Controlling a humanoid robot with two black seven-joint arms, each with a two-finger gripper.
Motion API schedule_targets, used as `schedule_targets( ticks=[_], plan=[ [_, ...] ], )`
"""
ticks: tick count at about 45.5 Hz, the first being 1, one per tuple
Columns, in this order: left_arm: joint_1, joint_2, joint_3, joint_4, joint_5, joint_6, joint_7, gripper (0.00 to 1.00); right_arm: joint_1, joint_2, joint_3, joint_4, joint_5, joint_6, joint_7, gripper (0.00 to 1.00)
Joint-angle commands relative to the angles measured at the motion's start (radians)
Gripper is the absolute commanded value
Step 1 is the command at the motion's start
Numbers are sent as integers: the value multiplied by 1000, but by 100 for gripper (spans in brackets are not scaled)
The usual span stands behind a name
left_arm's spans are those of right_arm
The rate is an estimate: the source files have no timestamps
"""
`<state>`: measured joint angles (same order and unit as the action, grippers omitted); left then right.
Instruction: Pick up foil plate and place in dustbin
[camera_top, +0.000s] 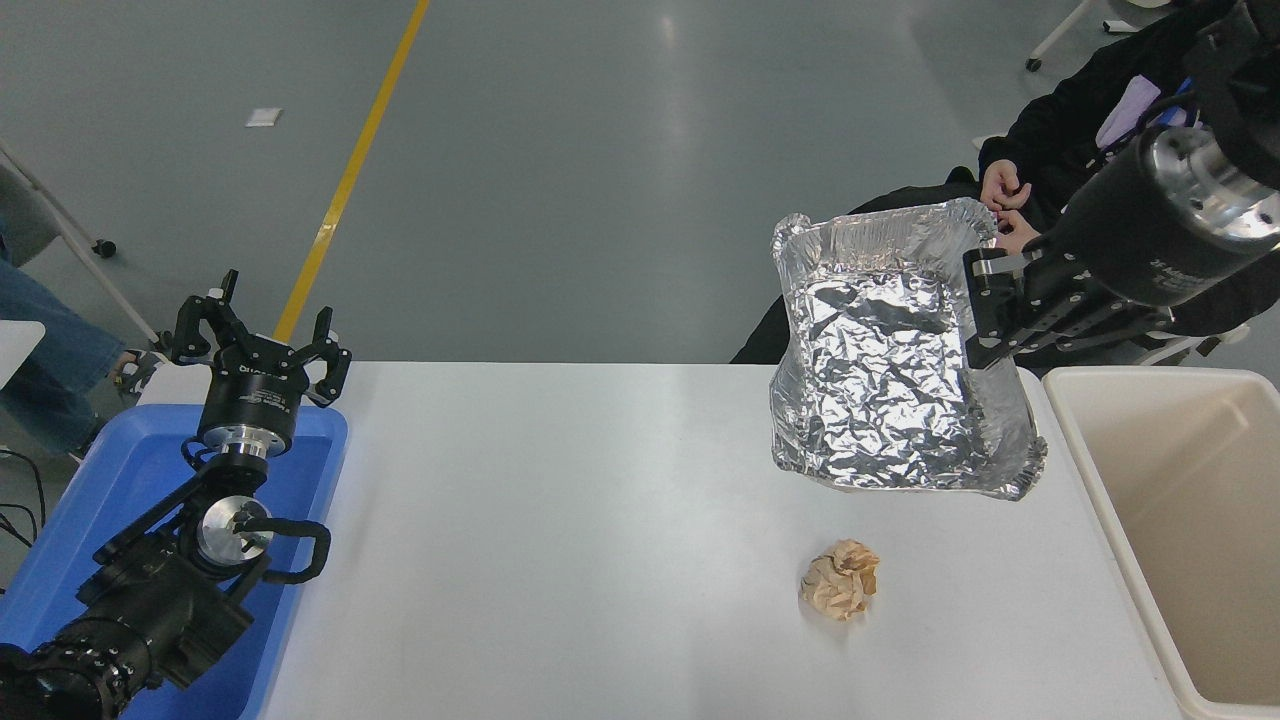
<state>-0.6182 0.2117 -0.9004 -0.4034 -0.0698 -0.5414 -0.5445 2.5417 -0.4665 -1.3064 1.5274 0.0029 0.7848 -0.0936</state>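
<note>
The foil plate (885, 370), a large crinkled silver tray, hangs in the air above the table's right part, tilted toward the camera. My right gripper (985, 310) is shut on its right rim and holds it clear of the table. The cream dustbin (1095, 440) stands just right of the table, below and to the right of the plate; it looks empty inside. My left gripper (258, 345) is open and parked over the blue tray at the lower left.
A crumpled tan paper ball (842, 592) lies on the white table (600, 520) below the plate. A blue tray (110, 490) sits at the left edge. A seated person (1050, 150) in black is at the far right, hands (1003, 190) behind the plate.
</note>
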Motion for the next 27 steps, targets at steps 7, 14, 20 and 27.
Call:
schedule_targets(
  ticks=[7, 14, 20, 27],
  plan=[
    [0, 0, 0, 0, -1, -2, 0, 99, -30, -178, -292, -154, -9, 1, -2, 0],
    [0, 0, -2, 0, -1, 0, 0, 99, -89, -279, -384, -187, -1, 1, -2, 0],
    [0, 2, -2, 0, -1, 0, 0, 99, -170, -380, -412, -193, 8, -197, -2, 0],
    [0, 0, -2, 0, -1, -2, 0, 99, -389, -455, -367, -231, 92, -514, -2, 0]
  ],
)
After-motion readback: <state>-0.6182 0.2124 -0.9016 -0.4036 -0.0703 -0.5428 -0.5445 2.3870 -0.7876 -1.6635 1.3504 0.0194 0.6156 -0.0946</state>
